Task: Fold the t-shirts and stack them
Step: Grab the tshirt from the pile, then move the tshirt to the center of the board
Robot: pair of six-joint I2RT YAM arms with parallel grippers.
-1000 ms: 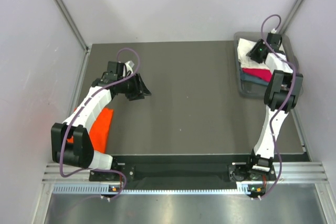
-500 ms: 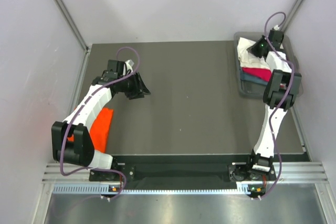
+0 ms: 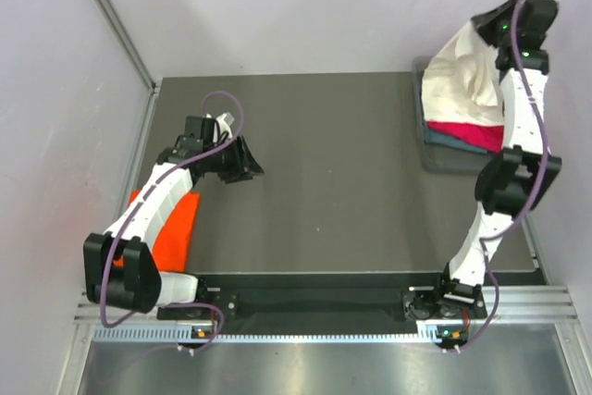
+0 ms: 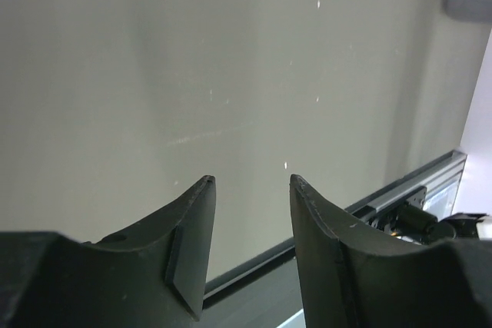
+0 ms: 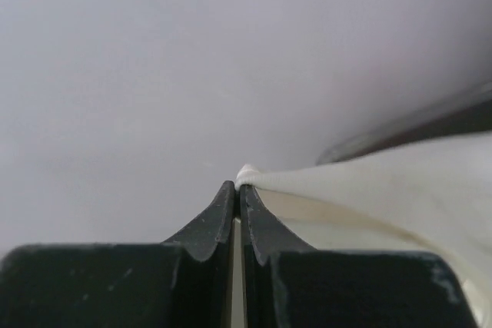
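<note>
Early stage. Right claw (image 5: 237, 187) pinched on cream-white t-shirt (image 3: 458, 80), hanging above bin (image 3: 433, 158); magenta t-shirt (image 3: 458, 133) inside. Left claw (image 4: 250, 182) spread, empty, over desk (image 3: 342, 182). Orange t-shirt (image 3: 176, 228) apparently folded at left edge.

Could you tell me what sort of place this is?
Probably a robotics lab test cell, not a home: pale panels on metal posts enclose a dark table, the left arm and right arm are bolted to a rail at its near edge, and t-shirts lie in a grey bin.
</note>
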